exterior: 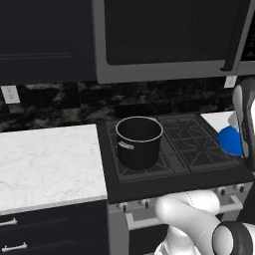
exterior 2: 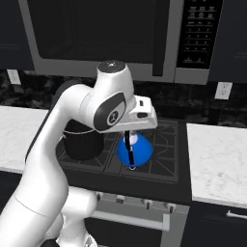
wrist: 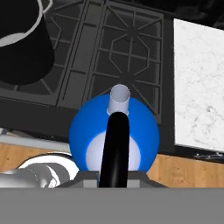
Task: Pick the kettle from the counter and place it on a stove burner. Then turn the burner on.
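Note:
The small bright blue kettle (exterior 2: pixel 137 152) hangs just above the front right stove burner (exterior 2: pixel 163 161), close to the stove's front edge. My gripper (exterior 2: pixel 128 138) comes down from above and is shut on its black arched handle (wrist: pixel 114 148). In the hand view the kettle (wrist: pixel 89 131) sits right under the hand, its pale spout (wrist: pixel 119 99) pointing toward the burner grates (wrist: pixel 131 57). From the left base view the kettle (exterior: pixel 229 141) shows at the far right, partly behind my arm. The white marble counter (exterior 2: pixel 217 159) lies to the right of the stove.
A large black pot (exterior: pixel 139 142) stands on the front left burner, close to the kettle's left. A microwave (exterior 2: pixel 96 34) hangs low over the stove. Knobs (exterior 2: pixel 144 203) line the stove's front. More counter (exterior: pixel 50 159) stretches left of the stove.

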Tool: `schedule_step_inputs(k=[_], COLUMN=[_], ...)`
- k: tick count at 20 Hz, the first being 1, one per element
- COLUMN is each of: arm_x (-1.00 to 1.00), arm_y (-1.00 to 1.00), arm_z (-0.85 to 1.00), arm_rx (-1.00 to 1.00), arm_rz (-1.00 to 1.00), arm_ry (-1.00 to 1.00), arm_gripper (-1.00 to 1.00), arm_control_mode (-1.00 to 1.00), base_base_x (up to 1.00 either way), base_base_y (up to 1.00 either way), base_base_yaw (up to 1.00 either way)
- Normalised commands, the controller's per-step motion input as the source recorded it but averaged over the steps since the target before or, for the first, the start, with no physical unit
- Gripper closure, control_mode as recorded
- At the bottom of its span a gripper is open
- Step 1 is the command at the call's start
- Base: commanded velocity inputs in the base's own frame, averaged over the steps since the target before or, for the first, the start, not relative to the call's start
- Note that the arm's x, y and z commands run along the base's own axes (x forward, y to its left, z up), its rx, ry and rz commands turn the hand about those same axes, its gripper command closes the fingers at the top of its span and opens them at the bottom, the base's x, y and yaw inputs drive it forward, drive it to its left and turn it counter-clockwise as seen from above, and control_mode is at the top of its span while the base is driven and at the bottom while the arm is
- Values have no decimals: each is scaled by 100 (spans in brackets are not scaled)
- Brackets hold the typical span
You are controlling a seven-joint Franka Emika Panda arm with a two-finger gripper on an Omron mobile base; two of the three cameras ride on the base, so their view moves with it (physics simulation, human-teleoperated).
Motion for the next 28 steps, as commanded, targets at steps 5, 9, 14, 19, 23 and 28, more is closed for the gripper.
schedule_step_inputs(k=[5, 9, 14, 19, 23, 28], arm_x=[36, 49, 54, 44, 34, 25], arm_y=[-3, -1, 0, 0, 0, 0], arm_z=[-14, -14, -19, -41, -49, -44], arm_rx=[0, 0, 0, 0, 0, 0], arm_rz=[0, 0, 0, 0, 0, 0], arm_ry=[4, 3, 2, 6, 7, 5], arm_gripper=[100, 100, 100, 100, 100, 100], arm_control_mode=[-100, -100, -100, -100, -100, -100], base_base_x=[0, 0, 0, 0, 0, 0], base_base_y=[0, 0, 0, 0, 0, 0], base_base_yaw=[0, 0, 0, 0, 0, 0])
